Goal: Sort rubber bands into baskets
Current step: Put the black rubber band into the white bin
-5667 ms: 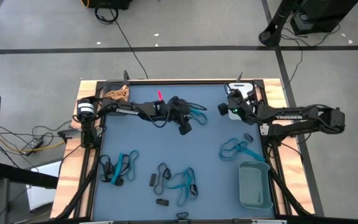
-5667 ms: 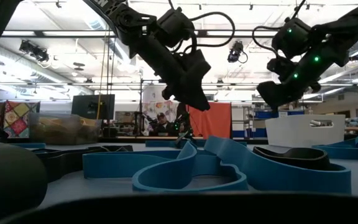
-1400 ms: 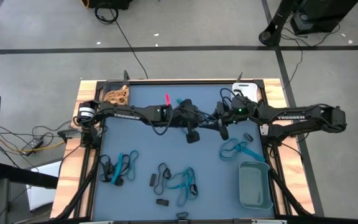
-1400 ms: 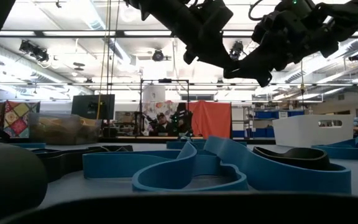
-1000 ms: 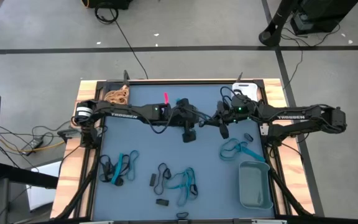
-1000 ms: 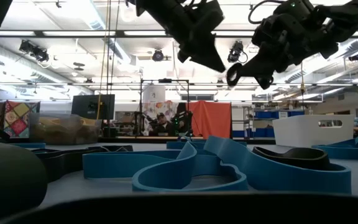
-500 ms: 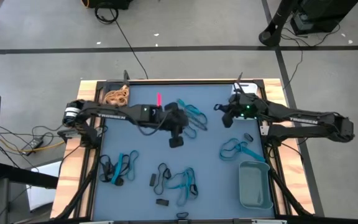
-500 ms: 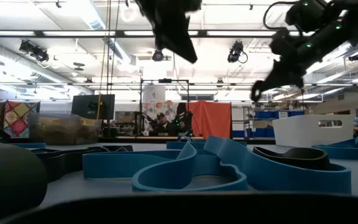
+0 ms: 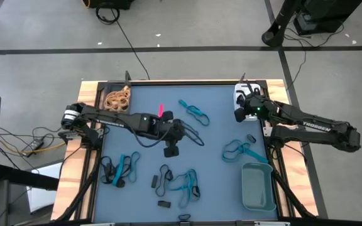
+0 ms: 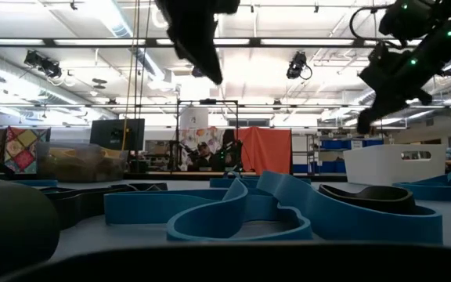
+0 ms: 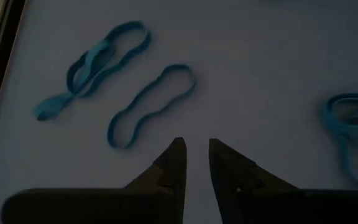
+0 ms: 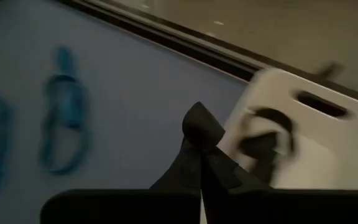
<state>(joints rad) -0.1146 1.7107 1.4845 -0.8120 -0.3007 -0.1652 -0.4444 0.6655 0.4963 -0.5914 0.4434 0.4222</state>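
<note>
My left gripper [image 9: 171,149] [image 11: 194,148] hangs over the middle of the blue mat, open a little, with nothing between its fingers. Two blue rubber bands [image 11: 151,106] [image 9: 192,113] lie flat on the mat beyond it. My right gripper [image 9: 237,115] [image 12: 197,121] is shut on a black rubber band, in the air beside the white basket [image 9: 242,91] [image 12: 303,124] at the far right corner. Another black band [image 12: 267,134] lies in that basket. Tan bands [image 9: 117,98] fill the dark basket at the far left. My right gripper pinches the black rubber band between its two shut fingers. Only a small dark lump of it [image 12: 197,116] shows at the fingertips. The fingers slant down toward the far left, and the band is clear of the mat.
A grey-teal basket [image 9: 258,188] stands at the near right. Blue and black bands lie in heaps at the near left [image 9: 121,169], near middle [image 9: 181,182] and right [image 9: 241,150]. Blue bands [image 10: 233,207] lie close before the low camera.
The two grippers, close together over the mat's middle a second ago, have drawn apart. My left gripper has gone toward the near left. My right gripper has gone toward the far right corner and the white basket, turning and tipping as it went.
</note>
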